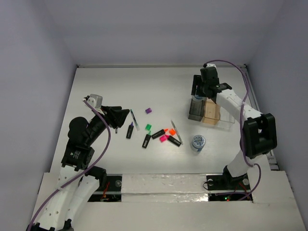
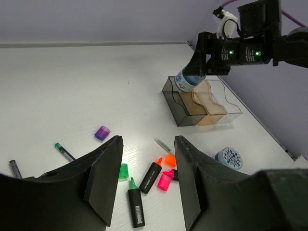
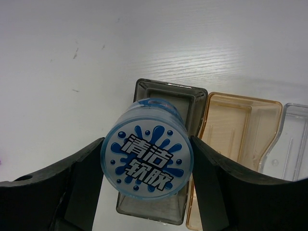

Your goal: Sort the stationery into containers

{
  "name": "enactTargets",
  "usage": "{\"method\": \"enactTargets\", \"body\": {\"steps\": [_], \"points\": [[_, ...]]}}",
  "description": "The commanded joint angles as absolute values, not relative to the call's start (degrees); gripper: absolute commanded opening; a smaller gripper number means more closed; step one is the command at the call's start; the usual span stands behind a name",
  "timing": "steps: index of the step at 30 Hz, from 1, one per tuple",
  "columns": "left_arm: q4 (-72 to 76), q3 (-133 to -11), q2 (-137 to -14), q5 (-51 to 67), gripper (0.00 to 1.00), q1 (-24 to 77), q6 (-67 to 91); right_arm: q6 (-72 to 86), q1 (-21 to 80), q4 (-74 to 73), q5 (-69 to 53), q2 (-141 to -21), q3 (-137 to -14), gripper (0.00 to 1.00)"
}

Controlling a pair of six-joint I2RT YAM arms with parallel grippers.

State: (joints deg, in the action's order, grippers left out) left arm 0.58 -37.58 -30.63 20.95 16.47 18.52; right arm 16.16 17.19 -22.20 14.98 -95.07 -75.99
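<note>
While right fingers [image 3: 82,185] pinch it, tub [image 3: 147,161] overhangs holder [image 3: 193,102].

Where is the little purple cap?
In the top view, the purple cap lies near the middle of the table, beyond the green cap and left of the grey container.

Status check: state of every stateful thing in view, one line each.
Right gripper: jaws shut on blue tub.
Blue tub: held tilted above grey bin.
Left gripper: jaws open, empty.
Second tub: loose on table.
Green highlighter: uncapped, lying flat.
Orange highlighter: uncapped, lying flat.
Grey bin: no contents seen.
Tan bin: empty.
</note>
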Motion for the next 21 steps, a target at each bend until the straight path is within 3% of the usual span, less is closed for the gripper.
{"method": "enactTargets", "body": {"steps": [1, 16, 18, 19, 21], "points": [[2.99, -39.38, -30.50, 21.62, 0.44, 16.79, 18.54, 15.03, 16.09, -18.89, 13.80, -97.90, -78.66, 0.58], [3.25, -39.46, -30.94, 21.88, 0.44, 16.79, 18.46, 14.86, 14.42, -17.22, 15.47, -103.71, -79.53, 0.59], [3.25, -39.46, -31.02, 21.88, 0.44, 16.79, 18.46, 14.42, 14.41, -16.96, 16.61, -104.41, -80.07, 0.64], [3.25, -39.46, -30.94, 21.88, 0.44, 16.79, 18.46, 14.24, 14.41, -16.88, 16.52, -104.76, -80.33, 0.74], [3.25, -39.38, -31.02, 21.97, 0.44, 16.79, 18.46, 14.06, 13.89, -16.96, 16.35, -104.85, -80.95, 0.85]]}}
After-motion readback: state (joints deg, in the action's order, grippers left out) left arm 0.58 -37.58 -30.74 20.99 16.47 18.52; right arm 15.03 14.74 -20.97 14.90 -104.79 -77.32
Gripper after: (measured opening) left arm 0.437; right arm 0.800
